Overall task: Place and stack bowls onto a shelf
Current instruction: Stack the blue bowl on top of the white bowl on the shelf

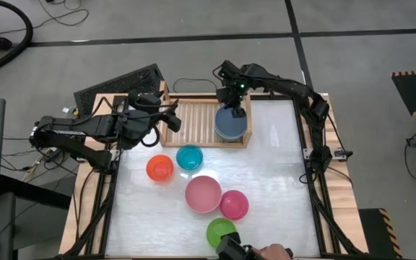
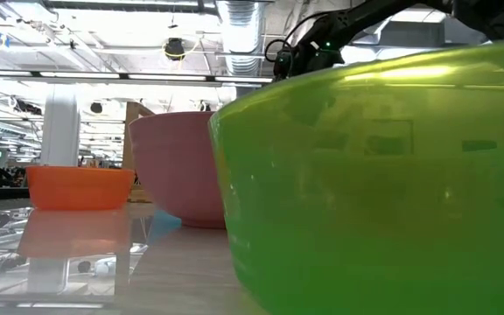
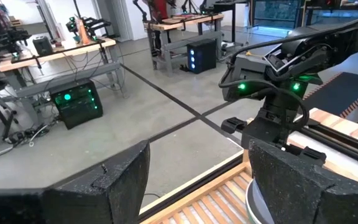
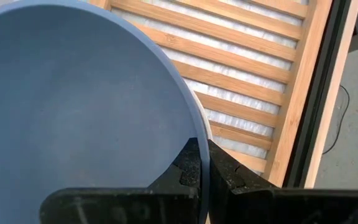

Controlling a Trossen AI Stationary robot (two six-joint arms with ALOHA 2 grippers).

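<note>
Right gripper [image 4: 204,167]: fingers pinched the rim of the round blue plastic bowl [image 1: 230,123]
Blue bowl: sat at the right end of the slatted light wooden shelf [image 1: 193,119]
Left gripper [image 1: 170,120]: fingers apart, empty, over the shelf's left end
Table [image 1: 280,173]: red-orange [image 1: 159,167], teal [image 1: 189,157], pink [image 1: 203,193], magenta [image 1: 234,204] and lime green [image 1: 220,231] bowls stood loose

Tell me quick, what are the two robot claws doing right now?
Left gripper: jaws open, holding nothing, beside the shelf.
Right gripper: jaws shut on the blue bowl's rim, over the shelf.
</note>
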